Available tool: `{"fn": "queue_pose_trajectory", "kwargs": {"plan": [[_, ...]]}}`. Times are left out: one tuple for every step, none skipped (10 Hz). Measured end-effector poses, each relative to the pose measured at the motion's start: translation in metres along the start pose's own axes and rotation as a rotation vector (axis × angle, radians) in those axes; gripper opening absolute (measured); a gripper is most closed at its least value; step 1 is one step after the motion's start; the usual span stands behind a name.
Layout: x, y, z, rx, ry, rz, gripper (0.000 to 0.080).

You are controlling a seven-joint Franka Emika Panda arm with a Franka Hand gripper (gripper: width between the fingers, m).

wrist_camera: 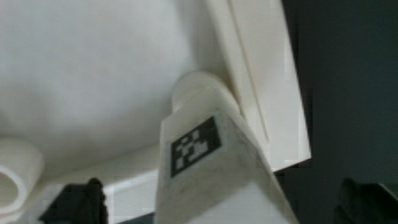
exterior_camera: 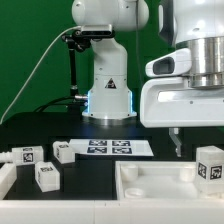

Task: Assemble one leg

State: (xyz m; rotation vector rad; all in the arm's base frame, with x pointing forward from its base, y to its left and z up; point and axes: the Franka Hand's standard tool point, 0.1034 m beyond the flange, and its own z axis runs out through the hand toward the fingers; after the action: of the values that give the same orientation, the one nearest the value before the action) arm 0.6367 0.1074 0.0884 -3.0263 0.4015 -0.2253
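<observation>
A white table leg (exterior_camera: 210, 166) with a black marker tag stands upright on the white tabletop part (exterior_camera: 150, 183) at the exterior view's right. My gripper (exterior_camera: 192, 150) hangs just above it; one thin finger (exterior_camera: 177, 144) shows beside the leg. In the wrist view the tagged leg (wrist_camera: 210, 150) lies between my two dark fingers (wrist_camera: 79, 203), with a gap on each side. The gripper (wrist_camera: 222, 205) is open and touches nothing. The tabletop's flat face (wrist_camera: 89, 80) and raised rim (wrist_camera: 263, 70) fill much of the rest of that view.
Three loose tagged white legs (exterior_camera: 25, 156), (exterior_camera: 63, 152), (exterior_camera: 47, 175) lie at the exterior view's left. The marker board (exterior_camera: 105, 148) lies in front of the robot base (exterior_camera: 108, 98). A round white shape (wrist_camera: 11, 170) sits at the wrist view's edge.
</observation>
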Motion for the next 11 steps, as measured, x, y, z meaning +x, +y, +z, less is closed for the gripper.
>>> {"fn": "queue_pose_trajectory", "kwargs": {"plan": [[0.001, 0.001, 0.001, -0.011, -0.003, -0.122, 0.0649], [0.004, -0.002, 0.004, -0.026, -0.032, -0.316, 0.0649], [0.012, -0.011, 0.006, -0.027, -0.064, -0.493, 0.0649], [0.013, -0.014, 0.01, -0.036, -0.061, -0.546, 0.0649], [0.012, -0.013, 0.01, -0.037, -0.061, -0.521, 0.0649], [0.013, -0.013, 0.01, -0.038, -0.061, -0.492, 0.0518], [0.013, -0.013, 0.01, -0.039, -0.06, -0.459, 0.0518], [0.013, -0.013, 0.01, -0.041, -0.058, -0.373, 0.0381], [0.013, -0.011, 0.01, -0.045, -0.056, -0.295, 0.0286], [0.014, -0.011, 0.01, -0.051, -0.052, -0.215, 0.0286], [0.014, -0.009, 0.011, -0.058, -0.026, -0.114, 0.0287]]}}
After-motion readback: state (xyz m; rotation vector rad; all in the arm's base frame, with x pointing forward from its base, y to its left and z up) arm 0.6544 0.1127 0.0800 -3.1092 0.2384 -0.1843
